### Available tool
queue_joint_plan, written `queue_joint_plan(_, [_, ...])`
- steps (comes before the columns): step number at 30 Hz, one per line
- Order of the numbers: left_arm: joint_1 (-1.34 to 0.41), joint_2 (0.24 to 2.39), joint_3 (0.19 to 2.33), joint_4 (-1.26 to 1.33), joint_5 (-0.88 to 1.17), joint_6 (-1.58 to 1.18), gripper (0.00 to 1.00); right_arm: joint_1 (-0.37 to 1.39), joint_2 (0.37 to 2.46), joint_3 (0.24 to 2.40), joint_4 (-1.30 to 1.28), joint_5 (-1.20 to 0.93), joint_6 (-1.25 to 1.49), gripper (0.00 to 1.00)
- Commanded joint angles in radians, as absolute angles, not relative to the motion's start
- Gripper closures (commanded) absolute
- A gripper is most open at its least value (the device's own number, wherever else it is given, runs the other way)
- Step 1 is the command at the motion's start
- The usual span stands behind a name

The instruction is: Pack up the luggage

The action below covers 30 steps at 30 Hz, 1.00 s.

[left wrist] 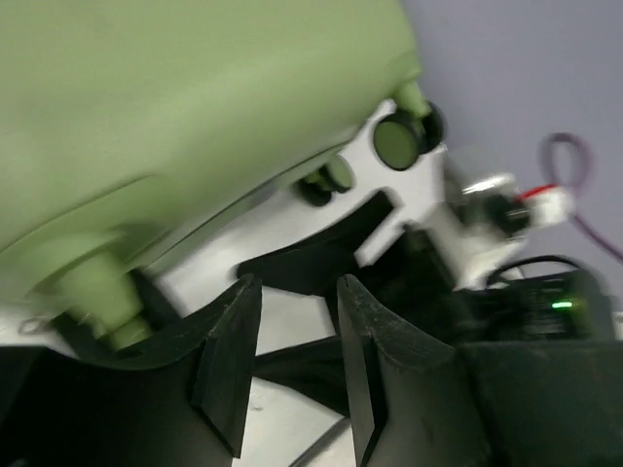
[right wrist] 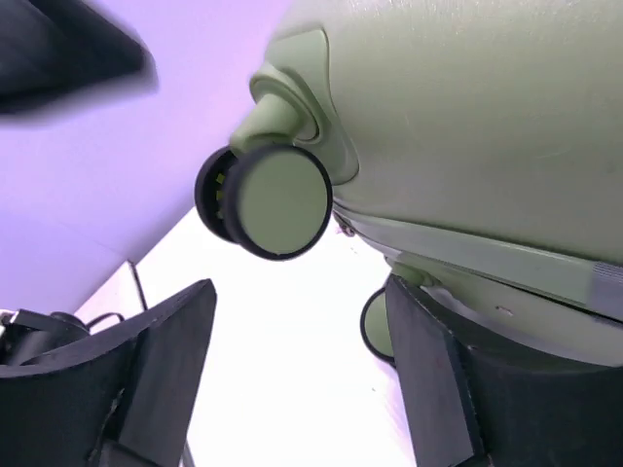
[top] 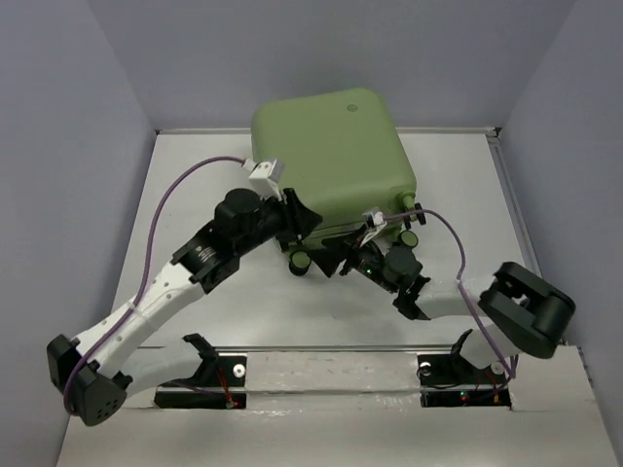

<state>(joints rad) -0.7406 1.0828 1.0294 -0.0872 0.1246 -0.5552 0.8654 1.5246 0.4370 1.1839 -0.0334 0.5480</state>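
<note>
I record the pale sage-green hard-shell suitcase (top: 336,151) closed on the white desk (top: 195,195). At its wheeled edge, left gripper (left wrist: 297,287) slightly parted, right gripper (right wrist: 302,292) wide, both empty.

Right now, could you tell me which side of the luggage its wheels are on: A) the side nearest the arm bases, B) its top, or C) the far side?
A: the top view shows the wheels along the near edge of the luggage.
</note>
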Motion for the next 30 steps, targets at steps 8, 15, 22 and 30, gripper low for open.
queue_joint_plan(8, [-0.623,0.686,0.539,-0.055,-0.195,-0.675,0.48,0.897,1.111,0.667,0.269,0.081,0.391,0.09])
queue_joint_plan(15, [-0.617,0.695,0.414,0.027,-0.175,-0.747,0.48,1.052,1.328,1.064,-0.104,0.357,0.318,0.03])
queue_joint_plan(22, [-0.612,0.738,0.341,0.147,-0.156,-0.75,0.48,1.112,1.603,1.352,-0.339,0.466,0.304,0.0])
queue_joint_plan(30, [-0.601,0.759,0.285,0.241,-0.124,-0.746,0.48,1.112,1.756,1.477,-0.393,0.601,0.33,0.08])
